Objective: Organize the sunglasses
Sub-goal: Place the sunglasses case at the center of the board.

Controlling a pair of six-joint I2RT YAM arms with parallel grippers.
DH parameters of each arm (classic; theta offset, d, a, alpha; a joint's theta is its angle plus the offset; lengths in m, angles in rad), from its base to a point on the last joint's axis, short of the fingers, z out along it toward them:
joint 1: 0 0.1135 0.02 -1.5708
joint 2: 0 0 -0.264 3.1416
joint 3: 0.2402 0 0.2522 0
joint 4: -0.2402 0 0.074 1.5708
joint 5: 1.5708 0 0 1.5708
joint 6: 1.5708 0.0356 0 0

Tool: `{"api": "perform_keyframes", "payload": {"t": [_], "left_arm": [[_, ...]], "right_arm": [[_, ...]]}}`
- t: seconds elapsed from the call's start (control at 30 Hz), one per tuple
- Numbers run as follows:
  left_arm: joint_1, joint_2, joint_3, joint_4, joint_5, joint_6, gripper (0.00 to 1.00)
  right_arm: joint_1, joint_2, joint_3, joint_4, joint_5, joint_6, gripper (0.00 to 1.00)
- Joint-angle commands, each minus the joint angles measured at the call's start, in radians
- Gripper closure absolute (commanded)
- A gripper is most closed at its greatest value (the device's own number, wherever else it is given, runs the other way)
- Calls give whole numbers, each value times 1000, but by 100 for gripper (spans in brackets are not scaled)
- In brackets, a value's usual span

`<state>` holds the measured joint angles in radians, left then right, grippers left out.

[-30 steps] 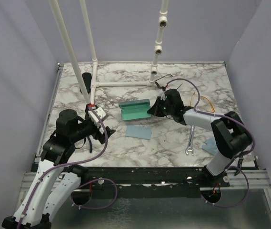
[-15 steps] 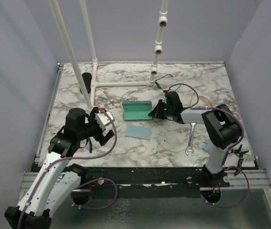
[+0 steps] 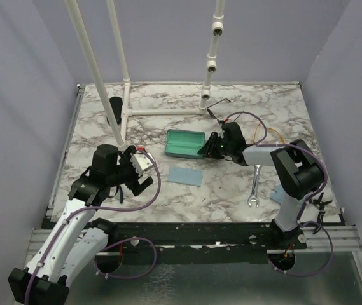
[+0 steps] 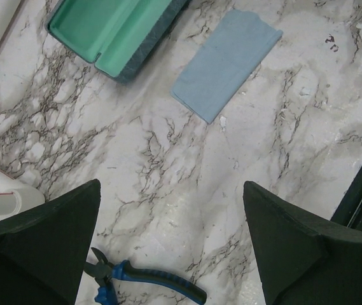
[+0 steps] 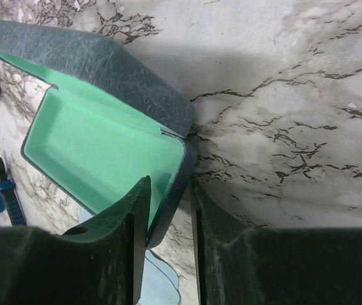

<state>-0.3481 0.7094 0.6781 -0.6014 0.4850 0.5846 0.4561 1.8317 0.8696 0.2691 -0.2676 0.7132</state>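
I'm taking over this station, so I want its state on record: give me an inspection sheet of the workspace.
Surface: marble table, no spill seen.
Job's things: wire-frame sunglasses at the rear by a pipe foot; yellow-orange sunglasses beyond the right forearm; neither held.
Clutter: open green-lined case, blue cloth before it, second blue cloth by the right arm, wrench, blue-handled pliers, black case.
Grippers: left gripper open, empty, over bare marble; right gripper astride the green-lined case's end wall, grip unclear.
Cables: purple cables loop along both arms; no snag seen.
Surroundings: white pipe frame, lilac walls.
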Motion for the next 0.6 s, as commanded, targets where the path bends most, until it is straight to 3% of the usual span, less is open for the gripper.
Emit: {"api": "perform_keyframes", "payload": {"t": [0.0, 0.43, 0.57], "left_arm": [[0, 9, -9, -8, 22, 29, 7], [-2, 26, -23, -8, 44, 53, 8], [-2, 40, -28, -8, 19, 89, 19]], "right_arm": [[-5, -30, -1, -60, 17, -43, 67], [-5, -129, 66, -197, 57, -188, 57], [-5, -187, 69, -235, 27, -286, 57]]}}
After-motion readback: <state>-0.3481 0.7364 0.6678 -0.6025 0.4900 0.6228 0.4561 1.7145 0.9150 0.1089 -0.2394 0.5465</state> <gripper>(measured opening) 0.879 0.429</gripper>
